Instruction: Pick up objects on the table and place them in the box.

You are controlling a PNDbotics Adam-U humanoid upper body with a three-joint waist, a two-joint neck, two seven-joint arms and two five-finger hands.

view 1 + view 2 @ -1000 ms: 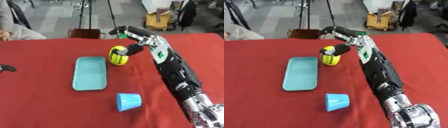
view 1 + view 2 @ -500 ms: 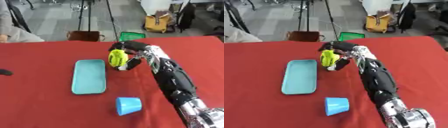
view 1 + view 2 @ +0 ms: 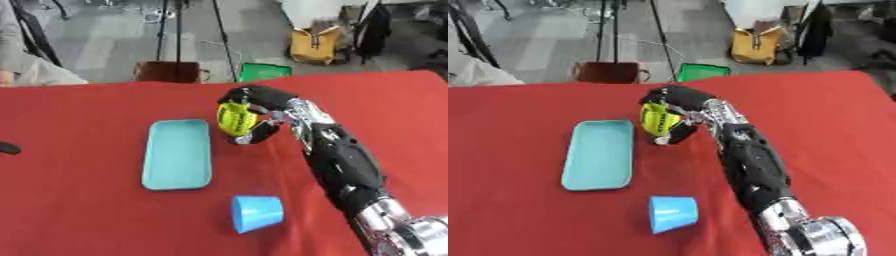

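My right hand (image 3: 261,105) is shut on a yellow-green ball-shaped toy with dark markings (image 3: 234,117), holding it just off the red table, right of the light blue shallow tray (image 3: 178,154). The fingers curl over its top and the thumb sits under it. A blue cup (image 3: 257,213) lies on its side near the front, below the tray. The tray holds nothing. At the left edge a small dark shape (image 3: 7,148) shows, perhaps part of my left hand.
The red table (image 3: 105,215) fills the lower part of the view. Beyond its far edge stand a brown stool (image 3: 171,72), a green crate (image 3: 265,71), a yellow bag (image 3: 317,44) and tripod legs. A person's sleeve shows at the far left.
The right hand has closed round the yellow-green toy. The head camera has shifted too.
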